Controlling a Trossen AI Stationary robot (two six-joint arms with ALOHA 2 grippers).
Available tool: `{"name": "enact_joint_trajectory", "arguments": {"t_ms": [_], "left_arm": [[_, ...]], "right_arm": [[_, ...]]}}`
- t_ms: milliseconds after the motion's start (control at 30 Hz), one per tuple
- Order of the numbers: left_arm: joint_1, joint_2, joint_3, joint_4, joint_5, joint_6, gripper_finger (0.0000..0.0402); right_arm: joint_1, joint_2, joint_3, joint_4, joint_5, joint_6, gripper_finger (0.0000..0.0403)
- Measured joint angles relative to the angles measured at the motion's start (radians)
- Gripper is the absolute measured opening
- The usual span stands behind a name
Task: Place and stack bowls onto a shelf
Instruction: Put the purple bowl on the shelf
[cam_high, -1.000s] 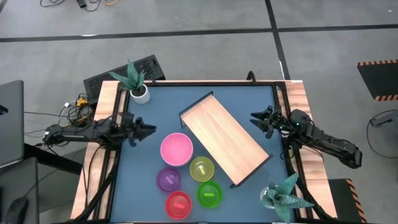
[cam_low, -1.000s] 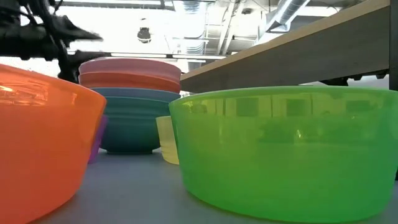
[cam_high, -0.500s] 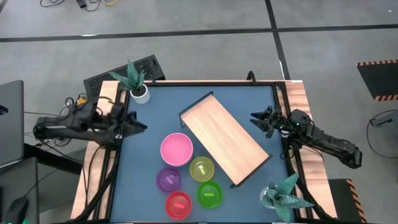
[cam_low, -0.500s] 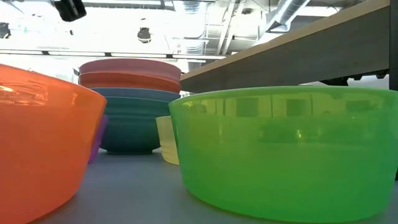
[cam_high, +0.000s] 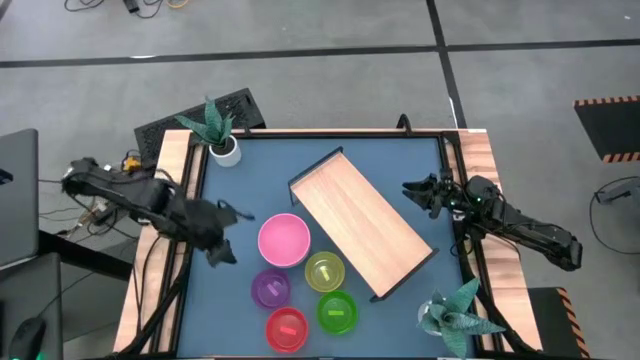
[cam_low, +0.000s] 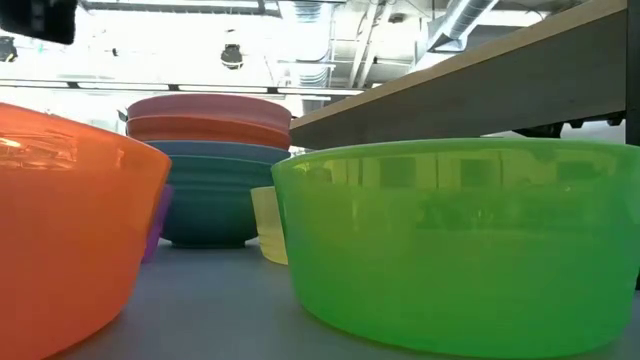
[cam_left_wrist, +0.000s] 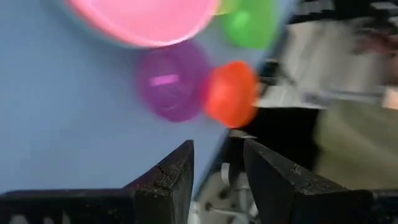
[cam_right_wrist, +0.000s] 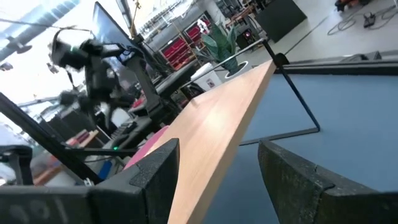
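Bowls stand on the blue tabletop near its front: a large pink bowl (cam_high: 284, 240) sitting on a teal bowl (cam_low: 210, 195), a yellow-green bowl (cam_high: 324, 271), a purple bowl (cam_high: 270, 288), a red bowl (cam_high: 287, 329) and a green bowl (cam_high: 337, 311). The light wooden shelf (cam_high: 360, 225) stands slantwise right of them. My left gripper (cam_high: 225, 245) hangs open above the table, left of the pink bowl, tipped down; its wrist view (cam_left_wrist: 217, 168) shows nothing between the fingers. My right gripper (cam_high: 418, 192) waits open at the right rail, facing the shelf (cam_right_wrist: 217, 124).
A small white pot with a plant (cam_high: 222, 148) stands at the far left corner, and a second plant (cam_high: 455, 315) at the near right corner. Wooden rails (cam_high: 180, 180) run along both sides. Bare blue tabletop (cam_high: 220, 300) lies left of the bowls.
My left arm has risen out of the low view and swung toward the near edge. Its gripper, which pointed level across the table, now tips downward. The bowls and shelf have kept still.
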Motion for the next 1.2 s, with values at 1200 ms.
{"name": "enact_joint_trajectory", "arguments": {"t_ms": [1200], "left_arm": [[-0.304, 0.664, -0.001, 0.157, -0.399, -0.301, 0.0250]], "right_arm": [[-0.001, 0.000, 0.002, -0.019, 0.010, -0.007, 0.0245]]}}
